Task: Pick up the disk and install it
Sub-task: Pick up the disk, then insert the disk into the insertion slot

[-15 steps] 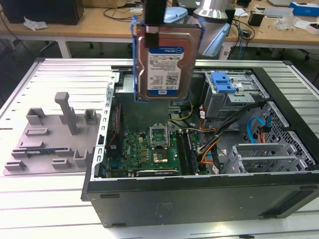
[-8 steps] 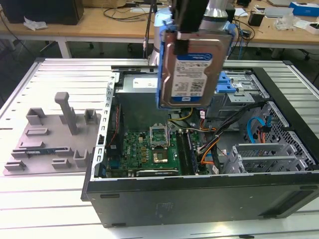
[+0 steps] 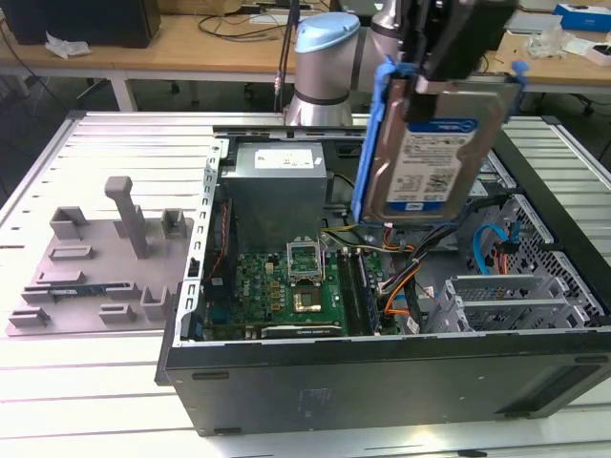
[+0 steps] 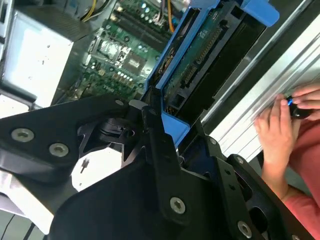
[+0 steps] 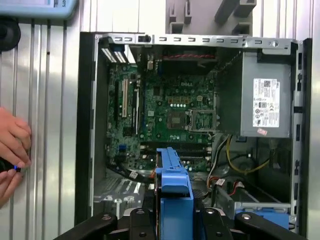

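Slatted metal counter (image 3: 95, 401) across the exterior view. Open computer case (image 3: 382, 382) lying on it, centre to right of frame. Grey fixture plate (image 3: 95, 267) flat on the counter at frame left, just beside the case. Grey power-supply box (image 3: 277, 186) in the case's upper-left corner; green motherboard (image 3: 286, 286) below it. Disk (image 3: 434, 153) in blue rails, upright, label towards the camera, aloft over the case at upper right. Gripper (image 3: 456, 59) clamped on the disk's top edge. Person's hand (image 4: 277, 130) on the counter beside the case, second wrist view.
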Controlling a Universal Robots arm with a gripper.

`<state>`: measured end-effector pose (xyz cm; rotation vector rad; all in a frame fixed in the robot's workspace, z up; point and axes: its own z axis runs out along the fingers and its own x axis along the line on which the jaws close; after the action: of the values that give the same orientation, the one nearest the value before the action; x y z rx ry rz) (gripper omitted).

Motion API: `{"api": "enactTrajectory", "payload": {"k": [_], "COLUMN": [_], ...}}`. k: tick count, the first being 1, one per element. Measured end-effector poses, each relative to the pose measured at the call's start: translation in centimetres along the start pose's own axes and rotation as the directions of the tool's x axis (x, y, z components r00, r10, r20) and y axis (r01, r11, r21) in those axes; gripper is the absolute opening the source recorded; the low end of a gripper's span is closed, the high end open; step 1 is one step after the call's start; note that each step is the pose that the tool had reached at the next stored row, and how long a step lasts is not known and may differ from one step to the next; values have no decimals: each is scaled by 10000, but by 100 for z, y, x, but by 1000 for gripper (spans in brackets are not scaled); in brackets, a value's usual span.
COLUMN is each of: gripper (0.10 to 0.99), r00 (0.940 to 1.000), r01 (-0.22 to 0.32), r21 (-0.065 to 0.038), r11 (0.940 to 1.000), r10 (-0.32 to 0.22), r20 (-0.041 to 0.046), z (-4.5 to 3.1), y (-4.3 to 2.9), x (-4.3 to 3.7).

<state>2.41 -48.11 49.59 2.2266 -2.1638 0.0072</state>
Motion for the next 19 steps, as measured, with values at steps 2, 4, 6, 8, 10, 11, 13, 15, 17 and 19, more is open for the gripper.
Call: {"api": "enactTrajectory", "payload": {"k": [2,4,6,8,10,11,13,15,17,19], "gripper": [369,369,369,369,369,369,369,369,369,369], "r00": [10000,10000,10000,10000,10000,10000,10000,10000,10000,10000], "r01": [1,-2,-2,-1,-1,-1,-2,-1,-2,-1], "r21": [-1,-1,-1,-1,-1,-1,-1,-1,-1,-1], "r11": [10000,10000,10000,10000,10000,10000,10000,10000,10000,10000], "r10": [-1,2,2,1,1,1,2,1,2,1], "r20": [-1,-1,-1,0,-2,-2,-1,-1,-1,-1], "z": [-1,-1,-1,-1,-2,-2,-2,-2,-2,-2], "y": [-113,-116,-119,-123,-127,-128,-132,-137,-143,-146], "x": [59,61,61,63,65,65,67,69,72,73]}}
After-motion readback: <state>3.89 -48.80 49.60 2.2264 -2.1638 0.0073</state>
